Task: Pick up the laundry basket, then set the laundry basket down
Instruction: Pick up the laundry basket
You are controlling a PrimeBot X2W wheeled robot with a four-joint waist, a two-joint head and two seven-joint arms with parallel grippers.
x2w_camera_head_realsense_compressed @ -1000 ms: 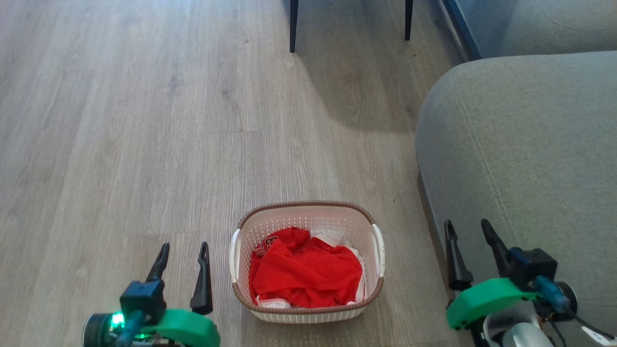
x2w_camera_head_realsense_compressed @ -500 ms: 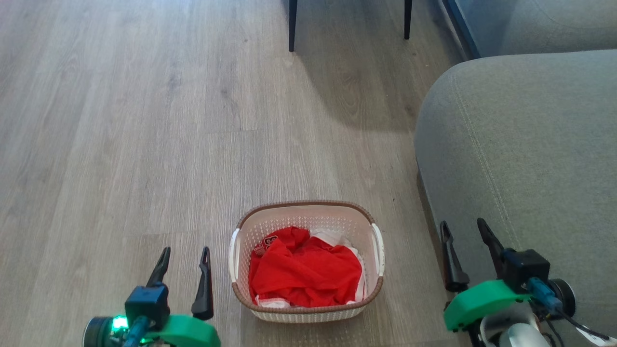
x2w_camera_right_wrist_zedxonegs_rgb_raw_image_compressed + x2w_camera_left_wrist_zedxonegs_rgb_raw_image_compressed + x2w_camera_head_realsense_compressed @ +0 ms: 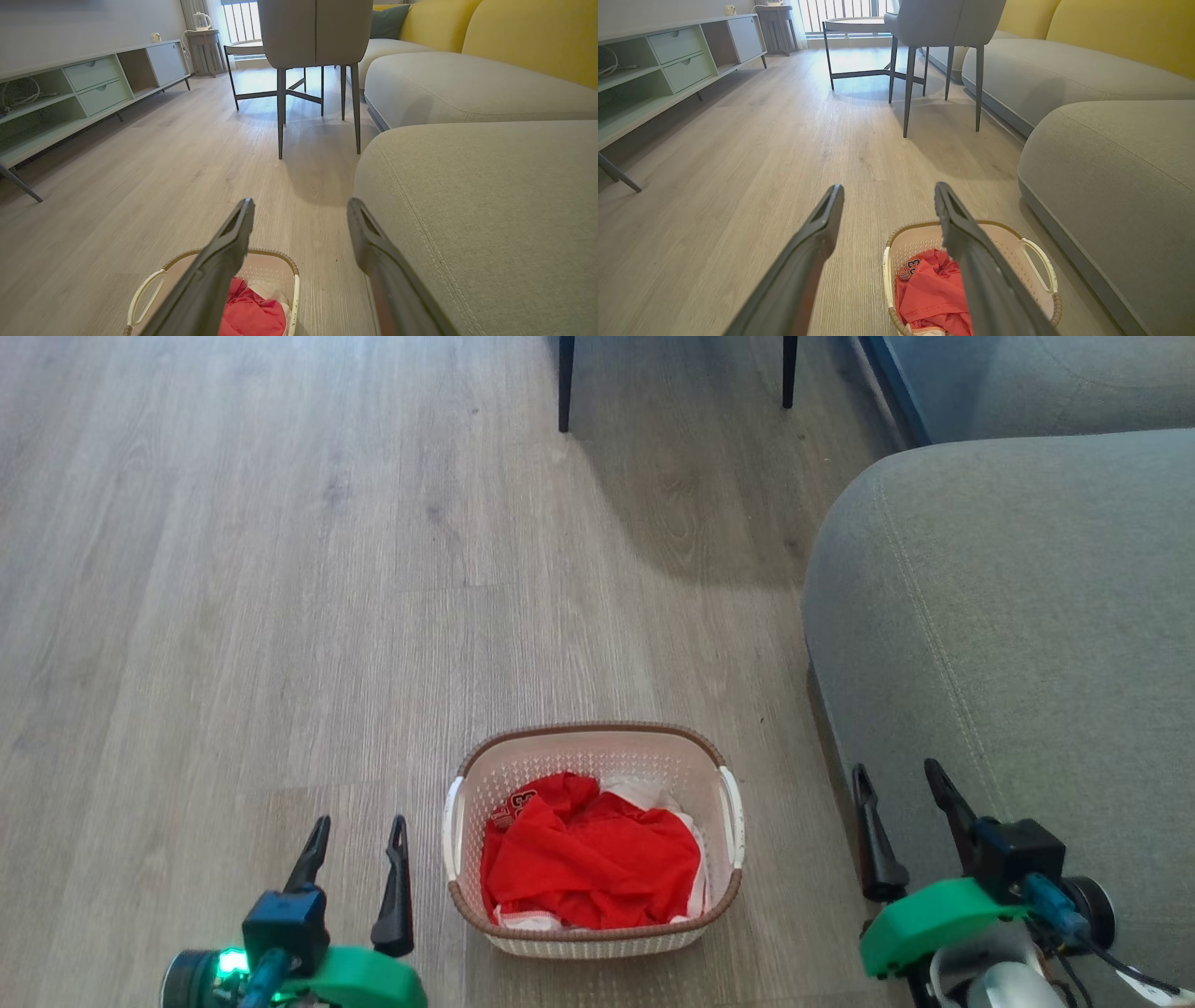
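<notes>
- Pale wood-plank floor (image 3: 280,616) runs ahead of me, with a grey sofa (image 3: 1008,616) along my right and the dark legs of a chair (image 3: 934,28) further off.
- The laundry basket (image 3: 594,728) stands upright on the floor, low and central in my head view, close beside the sofa's rounded end.
- A crumpled red garment (image 3: 588,863) lies inside it, with a bit of white cloth showing at its edges.
- My left gripper (image 3: 361,823) hovers just to the left of the basket, near its left handle (image 3: 454,831) but apart from it. Its fingers are spread wide with nothing between them.
- My right gripper (image 3: 893,768) is on the basket's other side, against the sofa's front edge in the head view and apart from the right handle (image 3: 734,826). It too is spread wide and empty.
- From my left wrist the basket sits low, partly behind my right-hand finger.
- A low pale-green cabinet (image 3: 654,70) with drawers lines the far left wall.
</notes>
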